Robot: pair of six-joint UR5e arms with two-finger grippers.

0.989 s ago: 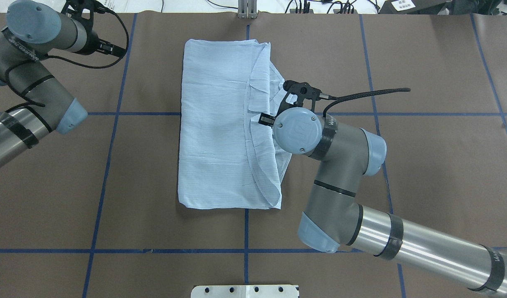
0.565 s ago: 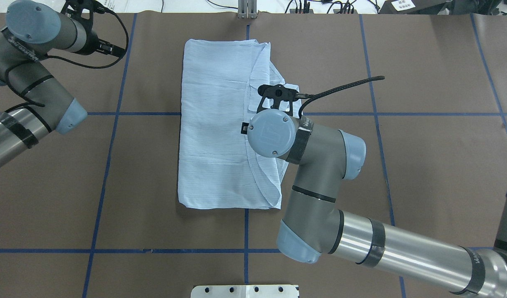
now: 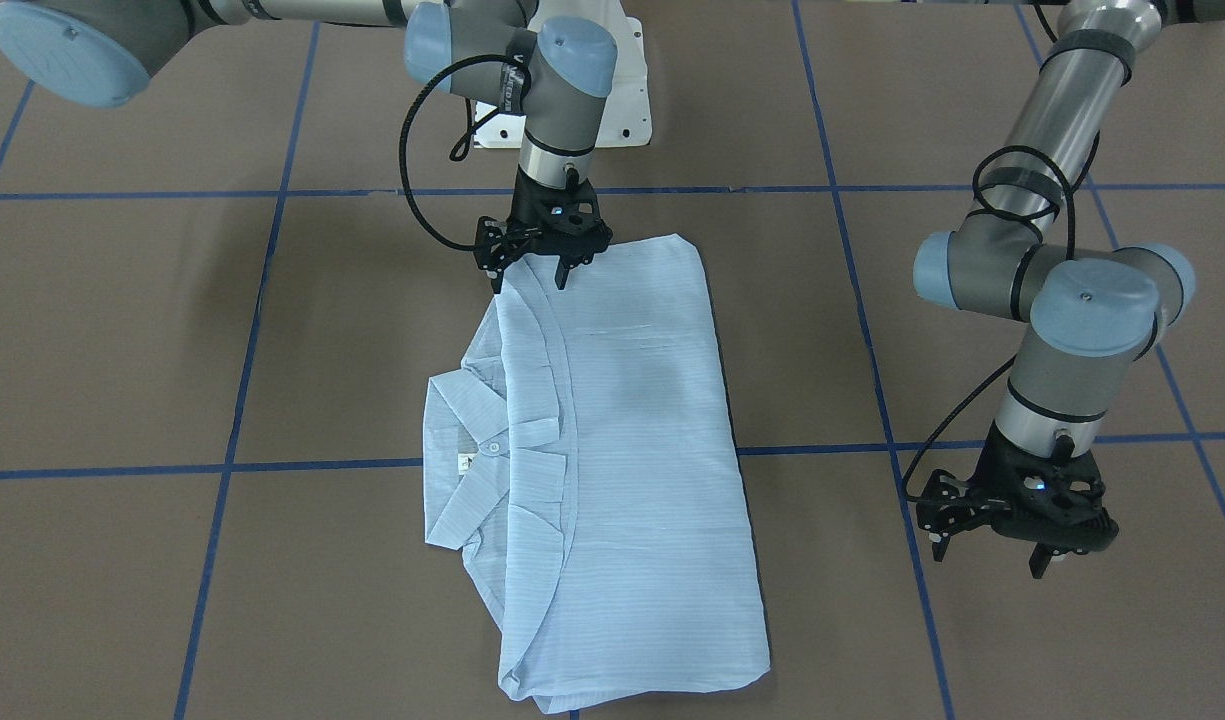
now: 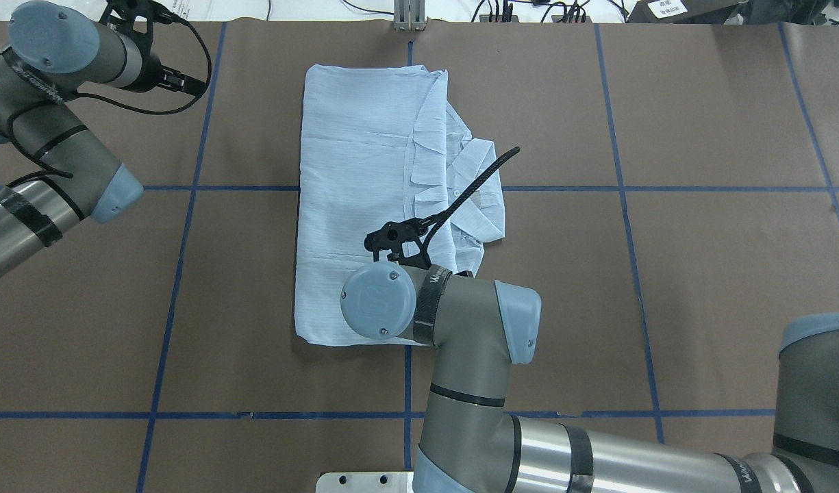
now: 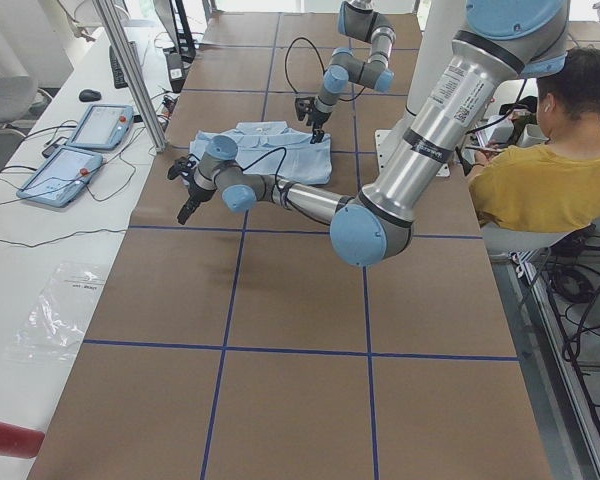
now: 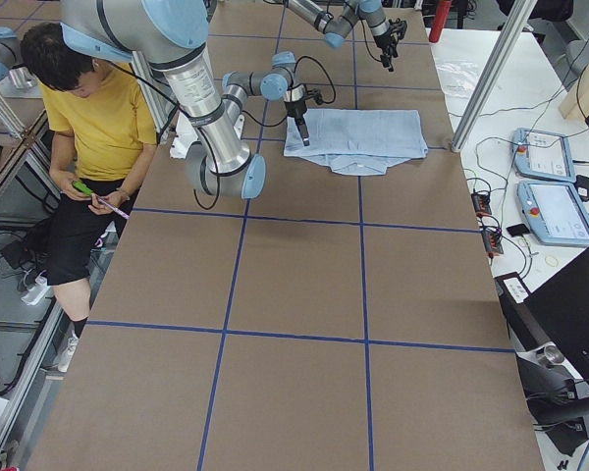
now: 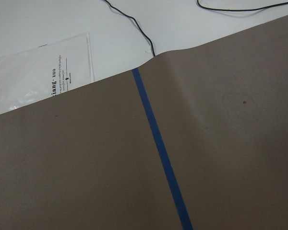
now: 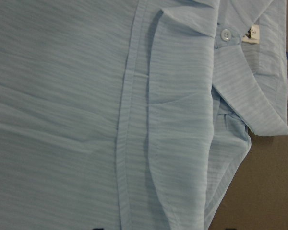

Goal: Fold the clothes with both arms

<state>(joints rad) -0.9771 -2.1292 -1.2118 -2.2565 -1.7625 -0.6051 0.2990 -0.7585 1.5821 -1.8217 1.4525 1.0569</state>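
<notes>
R gripper [image 3: 532, 284]: fingers spread, nothing btwn them. Tips point down at the shirt's robot-side end. Can't tell if they touch the cloth.
shirt [image 3: 632, 450]: pale blue w/ fine stripes, folded to a long rectangle, flat on table. Starts right under R gripper and runs away from it toward the far side.
collar [image 3: 472, 480]: sticks out of the folded side, beyond R gripper and off to its right.
button [image 8: 225, 34] & label [image 8: 253, 31]: side by side at the neck, in the top-right corner of R wrist view. A stitched band of cloth runs straight below that cam.
L gripper [image 3: 987, 558]: fingers spread, empty, hanging over bare table. Shirt is well apart, off to its right.
table [image 3: 172, 330]: brown cover. A blue tape line [image 7: 158, 143] passes under L wrist cam.
plastic bag [image 7: 38, 72]: clear, printed, on white surface past the table edge, ahead of L gripper.
person [image 5: 540, 165]: yellow top, seated behind both arms, near robot base.
</notes>
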